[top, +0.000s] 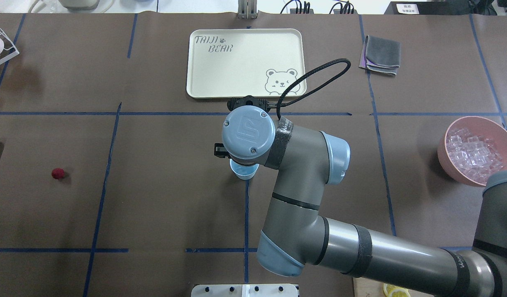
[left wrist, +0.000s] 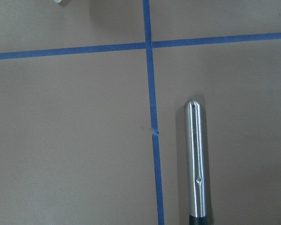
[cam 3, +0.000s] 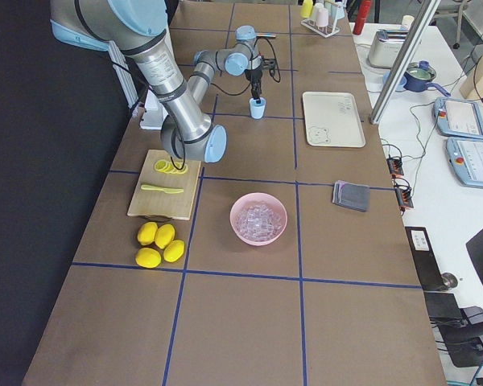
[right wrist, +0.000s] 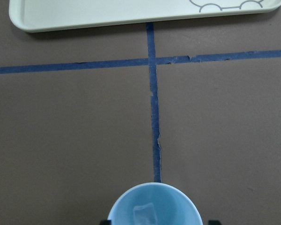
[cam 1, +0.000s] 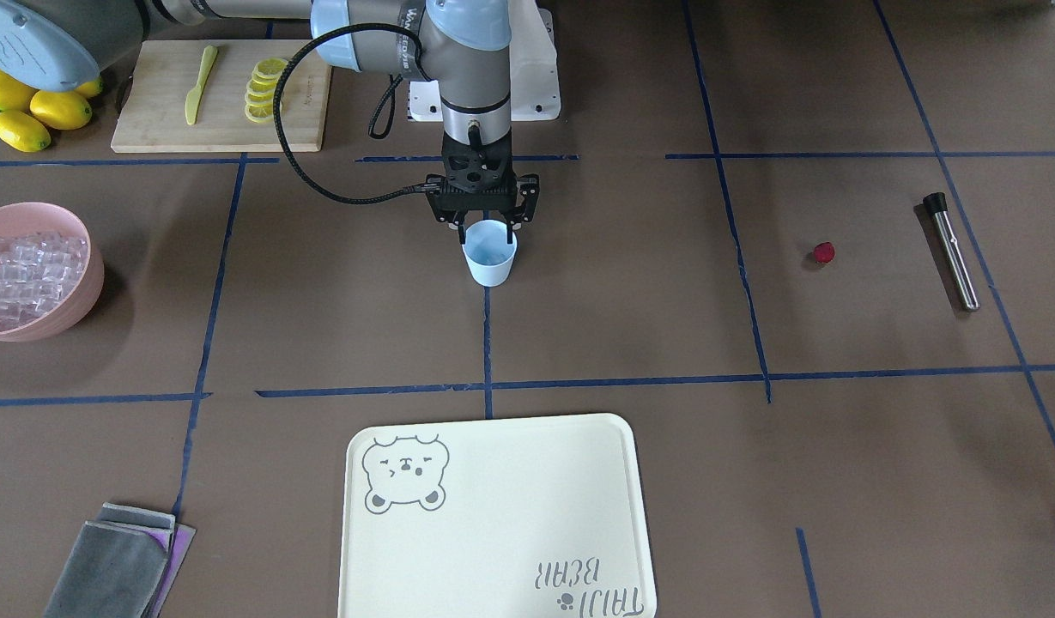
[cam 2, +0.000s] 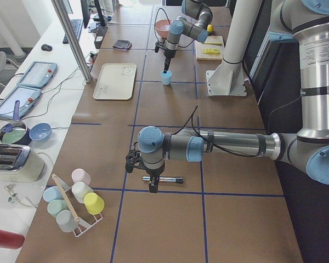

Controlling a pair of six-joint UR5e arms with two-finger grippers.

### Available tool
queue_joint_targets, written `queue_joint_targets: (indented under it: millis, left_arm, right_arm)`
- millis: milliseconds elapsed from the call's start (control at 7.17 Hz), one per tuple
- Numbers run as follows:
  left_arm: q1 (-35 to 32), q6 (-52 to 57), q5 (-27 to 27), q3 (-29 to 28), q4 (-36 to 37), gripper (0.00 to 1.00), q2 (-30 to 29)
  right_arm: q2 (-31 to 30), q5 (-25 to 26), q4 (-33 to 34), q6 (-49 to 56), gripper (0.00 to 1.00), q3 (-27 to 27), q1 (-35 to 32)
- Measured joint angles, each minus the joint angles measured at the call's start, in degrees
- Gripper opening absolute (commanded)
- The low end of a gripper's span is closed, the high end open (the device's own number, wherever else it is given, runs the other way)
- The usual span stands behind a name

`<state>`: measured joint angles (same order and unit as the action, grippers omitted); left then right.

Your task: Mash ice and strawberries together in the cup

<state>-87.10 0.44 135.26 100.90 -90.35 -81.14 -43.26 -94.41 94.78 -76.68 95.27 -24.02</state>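
Right gripper was held spread, nothing gripped, tips set either side of cup rim. Cup was stood upright mid-table, one ice cube seen inside. More ice was heaped in pink bowl toward right end. Strawberry was left toward left end, well apart from cup. Muddler lay beyond it, under left gripper, which was empty; whether open or closed could not be told.

Risk judged: light cup tipped if sideways withdrawal made before lift, tips catching rim.

Open room all round cup; tray at operators' edge.
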Motion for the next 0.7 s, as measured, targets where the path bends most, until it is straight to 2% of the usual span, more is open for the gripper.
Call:
queue_joint_targets:
  millis: [279,418,697]
  left_arm:
    - [0.0,0.0,0.0,-0.06,-0.04,1.0,0.02]
    - [0.0,0.0,0.0,-0.06,-0.04,1.0,0.02]
    - [0.03,0.0,0.0,-0.07,-0.07,1.0,0.02]
  right_arm:
    - [-1.47,-2.59,0.04,1.69,0.99,2.26,-3.47]
    - [-4.6,-5.42,-0.01,4.32,0.99,5.29,-6.62]
    - [-17.31,-12.56,-0.21,14.88,0.99,16.13,-14.69]
